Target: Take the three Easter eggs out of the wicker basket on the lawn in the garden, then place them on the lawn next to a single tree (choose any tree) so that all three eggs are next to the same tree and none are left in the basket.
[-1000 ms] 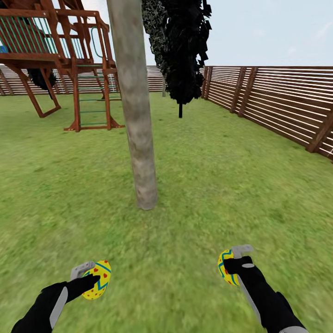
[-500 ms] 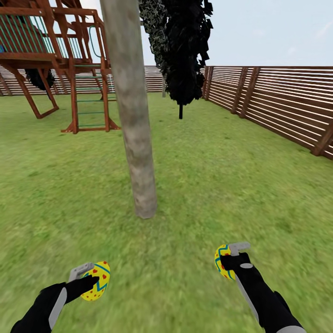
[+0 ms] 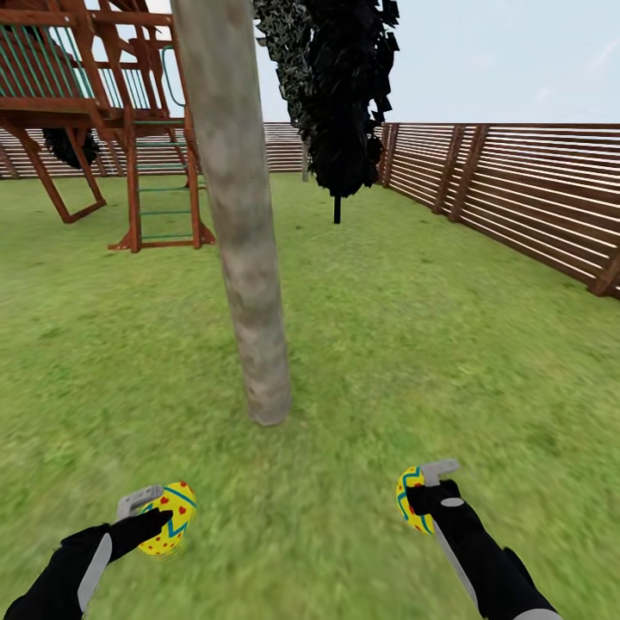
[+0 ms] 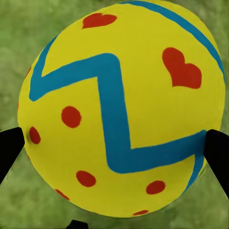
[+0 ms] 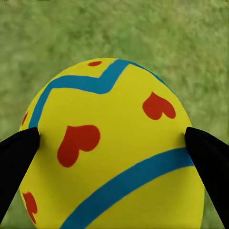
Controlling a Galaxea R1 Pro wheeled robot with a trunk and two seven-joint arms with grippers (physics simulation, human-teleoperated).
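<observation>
Left gripper (image 3: 158, 525) is clamped on an Easter egg (image 3: 171, 530), low over the lawn (image 3: 413, 344) at the near left of the head view. In the left wrist view that egg (image 4: 121, 107) sits between the two black fingertips (image 4: 9, 145), teal zigzag and red hearts facing the camera, grass behind it. Right gripper (image 3: 424, 498) is likewise closed on its own egg (image 3: 411, 499), and the right wrist view shows that second egg (image 5: 112, 148) pinched at both flanks by the dark fingers (image 5: 207, 155), with grass past it.

Now outward. The tree (image 3: 245, 258) stands ahead and between the two arms, its thick pale trunk leaning up to the left and meeting the grass just left of centre. From the left claw the trunk base lies forward and to the right; from the right claw, forward and to the left. The left one looks a shade nearer the base, though neither is beside it. Each egg's long axis runs roughly upright in the head view, tilted a little.

So the call is this: both eggs in hand, both near the tree, and the set-down turns on carrying them forward and inward toward the trunk's foot. Beyond it stand the wooden playset (image 3: 103, 120), the near-black conifer (image 3: 340, 95) and the slatted fence (image 3: 517, 189).
</observation>
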